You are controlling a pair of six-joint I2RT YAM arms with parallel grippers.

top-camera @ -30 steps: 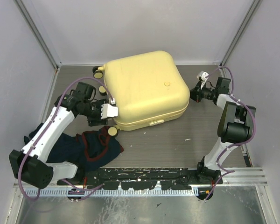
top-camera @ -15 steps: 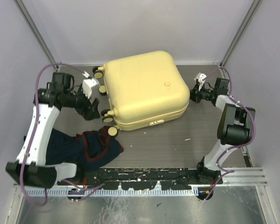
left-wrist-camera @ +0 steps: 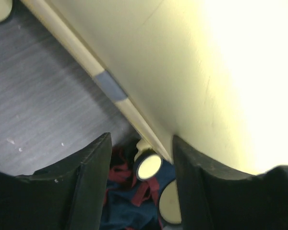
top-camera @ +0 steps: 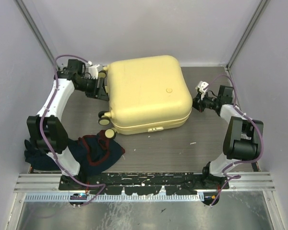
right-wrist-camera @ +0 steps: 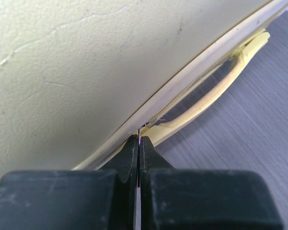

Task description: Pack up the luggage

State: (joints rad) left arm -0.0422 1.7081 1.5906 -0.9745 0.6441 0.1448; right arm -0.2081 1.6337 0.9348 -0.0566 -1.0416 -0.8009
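The luggage (top-camera: 146, 93), a pale yellow hard-shell suitcase, lies closed in the middle of the table. My left gripper (top-camera: 102, 86) is open at its far left side, next to the wheels. In the left wrist view the gripper (left-wrist-camera: 140, 143) has its jaws apart beside the shell (left-wrist-camera: 192, 72), with a wheel (left-wrist-camera: 149, 166) and navy and red clothing (left-wrist-camera: 127, 206) seen between them. My right gripper (top-camera: 196, 101) is at the suitcase's right side. In the right wrist view the gripper (right-wrist-camera: 139, 139) is shut on a thin zipper pull at the seam, just by the yellow handle (right-wrist-camera: 216, 91).
A heap of navy and red clothing (top-camera: 98, 148) lies on the table at the near left, beside the suitcase's near wheels (top-camera: 105, 120). Grey walls close in the table on the left, right and far sides.
My left arm has swung from the suitcase's near left corner to its far left side. The suitcase has shifted slightly to the left. My right gripper has moved a little nearer along the seam.
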